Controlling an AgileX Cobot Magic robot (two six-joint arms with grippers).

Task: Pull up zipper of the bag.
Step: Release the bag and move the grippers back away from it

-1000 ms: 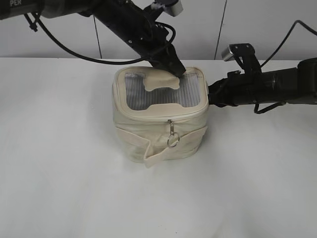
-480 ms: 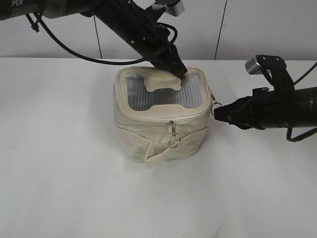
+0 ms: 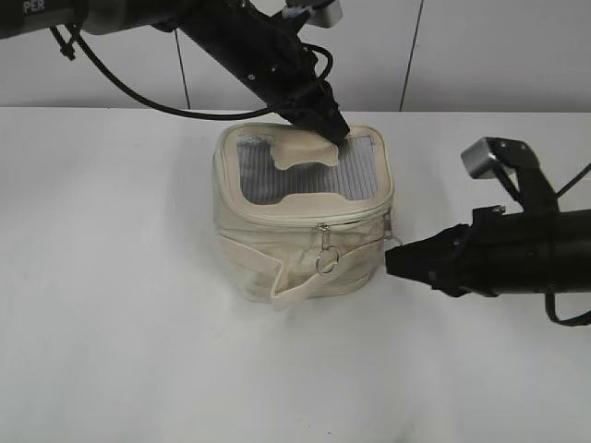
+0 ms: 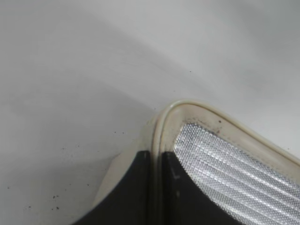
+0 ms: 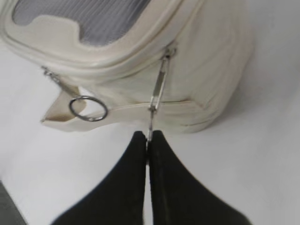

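Note:
The cream bag (image 3: 277, 254) stands mid-table with its grey mesh top panel (image 3: 355, 171) facing up. The zipper (image 3: 268, 220) runs round its top rim. One slider with a ring pull (image 3: 323, 262) hangs at the front. My left gripper (image 3: 334, 131) is shut on the bag's back rim; the left wrist view shows its jaws (image 4: 156, 161) pinching the cream rim (image 4: 187, 105). My right gripper (image 3: 392, 261) is at the bag's front right corner. In the right wrist view its jaws (image 5: 149, 137) are shut on a second slider's pull (image 5: 158, 86), drawn taut. The bag (image 5: 211, 70) fills that view's top.
The white table (image 3: 138, 351) carries only the bag. A wide cream strap band (image 3: 295, 291) sticks out at the bag's lower front. The free ring pull also shows in the right wrist view (image 5: 88, 108). A pale wall stands behind.
My right gripper has moved from the bag's right side forward to its front right corner, drawing the pull with it. The left gripper has kept its hold on the back rim.

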